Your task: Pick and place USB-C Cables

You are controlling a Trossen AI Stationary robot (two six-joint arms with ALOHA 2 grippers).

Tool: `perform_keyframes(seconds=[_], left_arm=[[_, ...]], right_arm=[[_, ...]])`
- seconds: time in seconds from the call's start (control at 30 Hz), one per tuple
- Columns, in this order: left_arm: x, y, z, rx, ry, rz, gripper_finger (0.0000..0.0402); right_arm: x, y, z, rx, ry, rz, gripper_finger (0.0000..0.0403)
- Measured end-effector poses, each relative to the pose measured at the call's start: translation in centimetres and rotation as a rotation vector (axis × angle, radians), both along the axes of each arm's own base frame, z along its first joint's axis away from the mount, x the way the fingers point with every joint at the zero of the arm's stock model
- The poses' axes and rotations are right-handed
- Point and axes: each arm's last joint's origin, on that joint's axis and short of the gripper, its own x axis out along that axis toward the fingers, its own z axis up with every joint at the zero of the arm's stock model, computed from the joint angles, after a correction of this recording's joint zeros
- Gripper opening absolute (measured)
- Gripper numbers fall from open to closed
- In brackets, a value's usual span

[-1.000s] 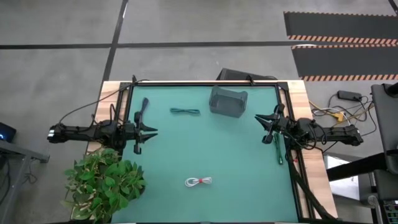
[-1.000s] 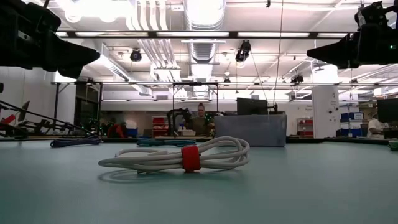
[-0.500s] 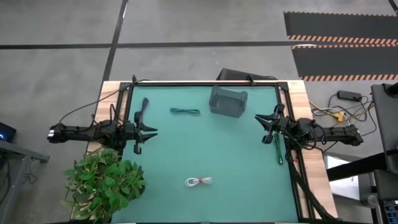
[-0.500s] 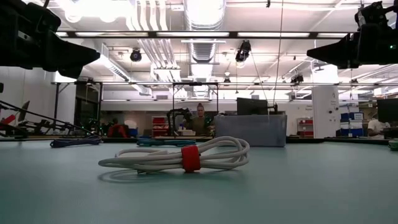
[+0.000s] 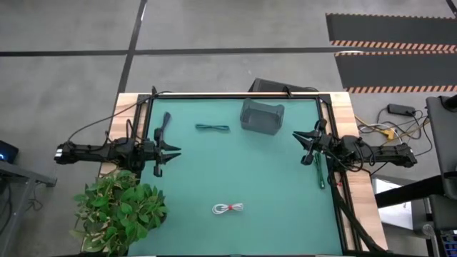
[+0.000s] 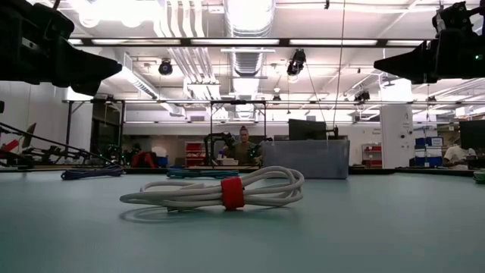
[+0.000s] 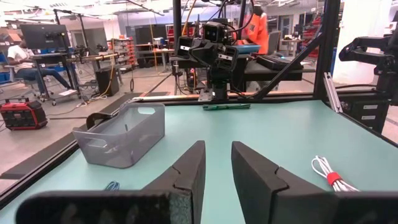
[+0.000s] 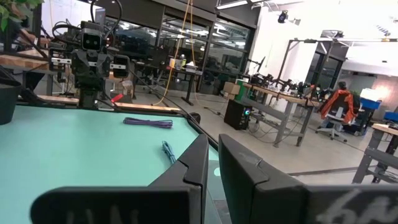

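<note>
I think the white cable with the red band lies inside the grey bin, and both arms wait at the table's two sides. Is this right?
Not quite. The white cable with the red band lies on the bare mat near the table's front edge, far from the grey bin, as the high view shows. The rest holds: the left gripper and the right gripper wait at the table's two sides.

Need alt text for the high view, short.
Green table from above: white cable near the front, teal cable and grey bin at the back. Left end effector and right end effector hover open at opposite sides, holding nothing.
</note>
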Motion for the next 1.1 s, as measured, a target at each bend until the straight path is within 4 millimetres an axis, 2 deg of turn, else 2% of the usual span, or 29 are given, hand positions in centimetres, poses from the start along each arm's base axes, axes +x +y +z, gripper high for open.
perform_keyframes(seconds=[0.23, 0.27, 0.4, 0.5, 0.57, 0.67, 0.9, 1.1], left_arm=[[0.0, 0.0, 0.0, 0.0, -0.002, 0.0, 0.0063], [0.0, 0.0, 0.1, -0.001, -0.011, 0.0, 0.0063], [0.0, 0.0, 0.3, -0.087, -0.038, -0.011, 0.0063], [0.0, 0.0, 0.6, -0.37, -0.083, -0.019, 0.0063], [0.0, 0.0, 0.7, -0.568, -0.118, -0.002, 0.0063], [0.0, 0.1, 0.8, -0.655, -0.139, 0.03, 0.0063], [0.0, 0.3, 0.8, -0.645, -0.151, 0.07, 0.0063], [-0.4, 1.2, 1.0, -0.538, -0.252, 0.4, 0.0063]], right_arm=[[0.0, 0.0, 0.3, 0.003, -0.028, 0.001, 0.0029], [-0.1, 0.0, 0.4, 0.046, -0.057, 0.009, 0.0029], [0.0, 0.3, 0.4, 0.518, -0.222, 0.158, 0.0029], [0.0, 0.2, 0.4, 0.703, -0.287, 0.174, 0.0029], [0.0, 0.2, 0.4, 0.725, -0.295, 0.177, 0.0029], [0.0, 0.2, 0.4, 0.747, -0.303, 0.18, 0.0029], [0.0, 0.2, 0.4, 0.738, -0.3, 0.179, 0.0029], [0.0, 0.0, 0.4, 0.737, -0.329, 0.116, 0.0029]])
